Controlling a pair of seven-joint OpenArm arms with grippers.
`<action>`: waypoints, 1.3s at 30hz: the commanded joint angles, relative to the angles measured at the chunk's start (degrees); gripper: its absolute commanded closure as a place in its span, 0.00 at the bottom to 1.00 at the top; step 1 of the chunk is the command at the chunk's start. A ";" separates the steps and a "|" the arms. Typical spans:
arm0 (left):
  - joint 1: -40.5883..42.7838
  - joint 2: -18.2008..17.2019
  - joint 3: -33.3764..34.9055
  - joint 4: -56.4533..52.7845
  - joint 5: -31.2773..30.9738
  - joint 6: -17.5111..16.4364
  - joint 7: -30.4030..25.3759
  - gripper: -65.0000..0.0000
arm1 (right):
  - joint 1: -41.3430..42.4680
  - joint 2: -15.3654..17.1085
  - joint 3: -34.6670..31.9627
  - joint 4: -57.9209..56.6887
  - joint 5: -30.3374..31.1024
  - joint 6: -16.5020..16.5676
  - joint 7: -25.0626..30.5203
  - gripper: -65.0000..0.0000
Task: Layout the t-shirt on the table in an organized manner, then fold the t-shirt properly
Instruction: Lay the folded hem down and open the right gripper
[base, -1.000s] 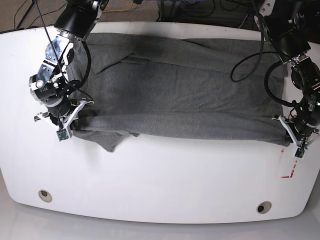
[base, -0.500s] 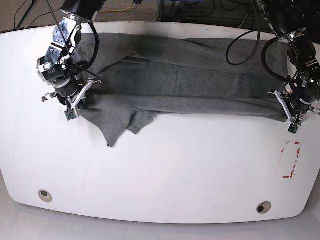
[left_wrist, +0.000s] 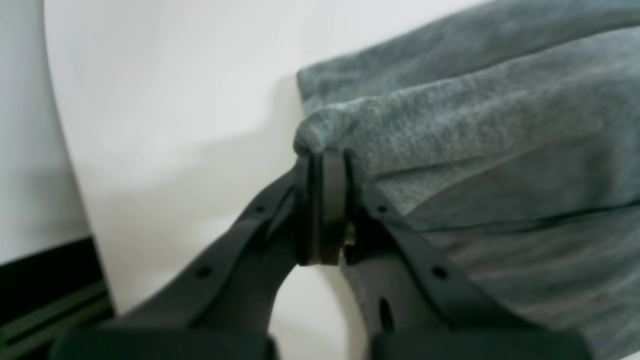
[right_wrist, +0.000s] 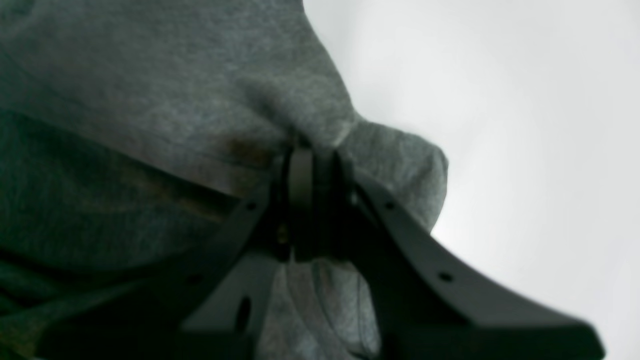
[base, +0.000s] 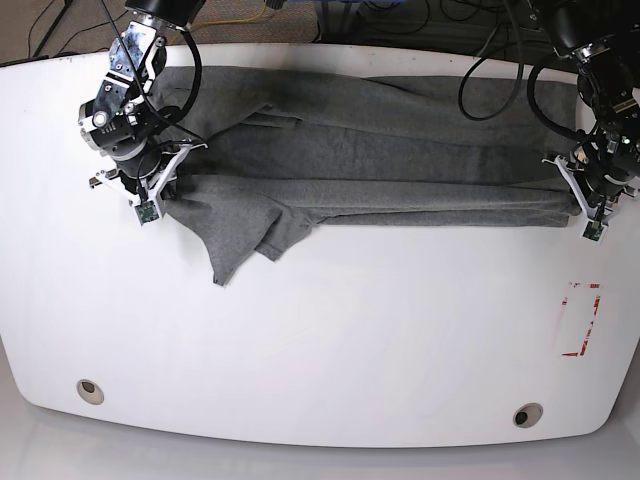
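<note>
The dark grey t-shirt (base: 380, 170) lies along the far half of the white table (base: 330, 340), folded lengthwise and pulled taut between my two grippers. In the base view my right gripper (base: 158, 192) is on the left, shut on the shirt's near left corner. My left gripper (base: 580, 200) on the right pinches the near right corner. A sleeve (base: 240, 245) trails loose toward the front. The left wrist view shows the left gripper (left_wrist: 325, 162) shut on a bunched fold of t-shirt (left_wrist: 475, 125). The right gripper (right_wrist: 305, 152) clamps the t-shirt (right_wrist: 175, 100) the same way.
Red tape marks (base: 580, 320) sit on the table near the right edge. Two round grommet holes (base: 90, 390) (base: 527, 414) lie near the front edge. Cables and dark clutter run behind the table's far edge (base: 400, 20).
Both grippers have carried the shirt's near edge toward the far side of the table, narrowing the folded band. The loose sleeve slid back with it.
</note>
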 joint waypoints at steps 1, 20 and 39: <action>0.23 -1.66 -0.20 1.21 -0.39 0.12 -0.88 0.99 | 0.04 0.59 0.20 1.40 0.49 -0.12 1.11 0.90; 3.30 -2.54 -0.11 1.21 -0.48 0.12 -0.88 0.99 | -3.48 0.68 0.20 1.40 0.49 -0.12 1.11 0.90; 6.47 -2.63 0.24 1.03 -0.39 0.12 -0.88 0.83 | -4.45 0.59 0.29 2.72 0.49 -0.12 1.11 0.23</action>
